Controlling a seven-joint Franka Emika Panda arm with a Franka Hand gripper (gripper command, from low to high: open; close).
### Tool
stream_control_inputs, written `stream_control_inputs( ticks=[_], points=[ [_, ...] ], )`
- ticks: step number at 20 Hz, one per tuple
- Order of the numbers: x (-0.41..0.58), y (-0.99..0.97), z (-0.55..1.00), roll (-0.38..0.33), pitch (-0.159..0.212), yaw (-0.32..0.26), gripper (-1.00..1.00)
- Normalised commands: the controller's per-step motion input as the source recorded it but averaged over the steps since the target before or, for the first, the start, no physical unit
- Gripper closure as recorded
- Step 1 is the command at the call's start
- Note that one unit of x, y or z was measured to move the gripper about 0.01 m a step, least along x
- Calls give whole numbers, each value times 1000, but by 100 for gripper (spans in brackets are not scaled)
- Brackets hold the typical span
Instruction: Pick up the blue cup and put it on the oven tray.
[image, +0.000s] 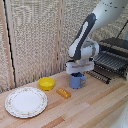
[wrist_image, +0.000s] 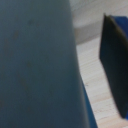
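The blue cup (image: 77, 81) stands upright on the wooden table, its handle toward the exterior view's right. My gripper (image: 77, 73) hangs straight down onto its rim, with the fingers reaching into the top of the cup. In the wrist view a dark finger (wrist_image: 114, 65) stands apart from a large blurred blue-grey surface, and a strip of the blue cup (wrist_image: 89, 112) shows low between them. The jaws look open, with table visible in the gap. The oven tray (image: 111, 62), a dark wire rack, sticks out of the toaster oven at the exterior view's right.
A yellow bowl (image: 46, 83) sits to the exterior view's left of the cup. An orange block (image: 63, 92) lies in front of it. A round patterned white plate (image: 26, 101) is at the front left. The black-and-silver toaster oven (image: 118, 44) stands behind the rack.
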Motion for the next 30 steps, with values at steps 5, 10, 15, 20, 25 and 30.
stream_control_inputs(
  ticks=[5,10,15,20,25,30],
  points=[
    [-2,75,0,-19,-8,-10,100],
    [30,-58,334,-5,-25,-164,100],
    [245,-111,767,-77,-13,-264,100],
    [393,-40,805,-152,0,-248,100],
    [431,-9,777,-188,0,-248,100],
    [463,-383,767,-108,28,-196,100]
  ],
)
